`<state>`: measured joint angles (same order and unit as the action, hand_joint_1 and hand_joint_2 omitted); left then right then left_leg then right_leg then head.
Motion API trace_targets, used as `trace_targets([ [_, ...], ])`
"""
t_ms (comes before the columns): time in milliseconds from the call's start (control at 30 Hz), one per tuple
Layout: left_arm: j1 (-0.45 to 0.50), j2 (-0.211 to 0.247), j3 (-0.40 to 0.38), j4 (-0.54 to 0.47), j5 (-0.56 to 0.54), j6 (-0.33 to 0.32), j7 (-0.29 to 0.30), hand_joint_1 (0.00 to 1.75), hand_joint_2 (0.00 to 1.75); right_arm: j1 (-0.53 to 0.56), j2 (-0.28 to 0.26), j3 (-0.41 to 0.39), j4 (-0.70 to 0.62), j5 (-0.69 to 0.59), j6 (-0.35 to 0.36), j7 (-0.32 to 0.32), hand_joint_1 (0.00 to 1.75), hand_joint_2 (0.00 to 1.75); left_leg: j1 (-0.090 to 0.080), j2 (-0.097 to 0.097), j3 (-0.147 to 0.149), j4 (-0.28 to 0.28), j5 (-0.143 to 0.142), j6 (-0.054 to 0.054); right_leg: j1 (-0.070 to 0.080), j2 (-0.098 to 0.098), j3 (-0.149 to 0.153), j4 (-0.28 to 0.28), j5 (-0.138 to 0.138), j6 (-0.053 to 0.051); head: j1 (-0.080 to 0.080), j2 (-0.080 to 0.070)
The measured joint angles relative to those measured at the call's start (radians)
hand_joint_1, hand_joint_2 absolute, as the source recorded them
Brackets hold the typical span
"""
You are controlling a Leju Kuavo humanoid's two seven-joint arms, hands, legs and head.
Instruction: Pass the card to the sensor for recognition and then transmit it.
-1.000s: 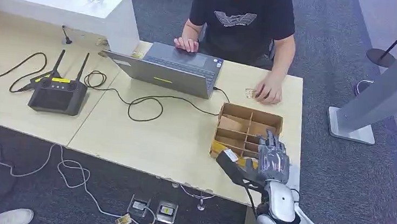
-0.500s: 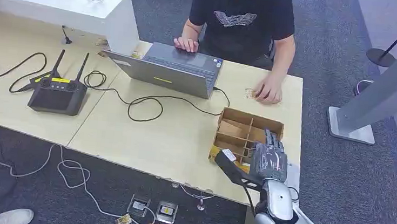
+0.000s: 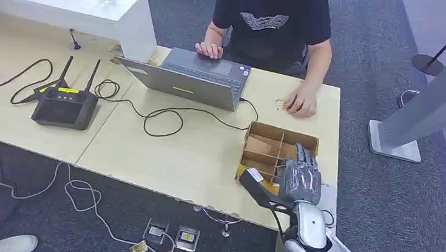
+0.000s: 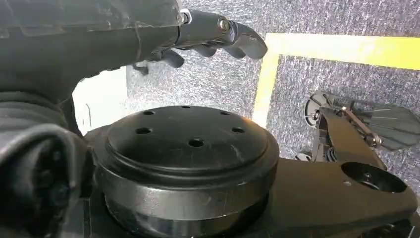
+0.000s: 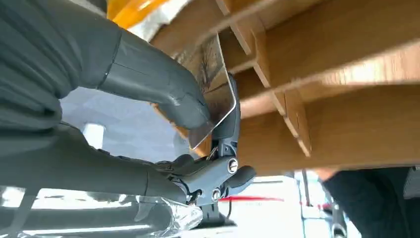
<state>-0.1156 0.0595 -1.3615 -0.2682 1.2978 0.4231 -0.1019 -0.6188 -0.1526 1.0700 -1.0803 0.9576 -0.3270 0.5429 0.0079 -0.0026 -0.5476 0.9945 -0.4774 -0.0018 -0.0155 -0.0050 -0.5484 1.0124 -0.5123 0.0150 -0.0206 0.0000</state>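
My right hand hovers over the near right corner of a wooden box with dividers on the table. In the right wrist view its thumb and a dark finger pinch a thin, shiny card by its edge, just beside the box's partitions. In the head view the hand hides the card. My left hand hangs beside my body above the carpet, fingers loosely extended with nothing in them.
A person sits across the table typing on a grey laptop, one hand resting near a small object. A black controller with antennas and cables lie to the left. A grey stand is at right.
My right hand has drifted slightly left and lower over the box's near edge, still pinching the card. The person and the table's other things have stayed put.
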Motion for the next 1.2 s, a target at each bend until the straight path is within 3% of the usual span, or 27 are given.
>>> trace_targets([
  [600, 0.000, 0.000, 0.000, 0.000, 0.000, 0.008, -0.007, 0.00, 0.00, -0.040, -0.013, -0.019, -0.172, 0.131, -0.061, 0.012, 1.75, 1.75, 0.000, 0.000, 0.000, 0.000, 0.000, 0.000, 0.000, 0.000, 0.000, 0.000, 0.000, 0.000, 0.000, 0.000],
  [1200, 0.000, 0.000, 0.000, 0.000, -0.010, 0.017, -0.007, 0.00, 0.00, -0.038, -0.025, -0.038, -0.228, 0.086, -0.156, -0.012, 1.75, 1.75, 0.000, 0.000, 0.000, 0.000, 0.000, 0.000, 0.000, 0.000, 0.000, 0.000, 0.000, 0.000, 0.000, 0.000],
])
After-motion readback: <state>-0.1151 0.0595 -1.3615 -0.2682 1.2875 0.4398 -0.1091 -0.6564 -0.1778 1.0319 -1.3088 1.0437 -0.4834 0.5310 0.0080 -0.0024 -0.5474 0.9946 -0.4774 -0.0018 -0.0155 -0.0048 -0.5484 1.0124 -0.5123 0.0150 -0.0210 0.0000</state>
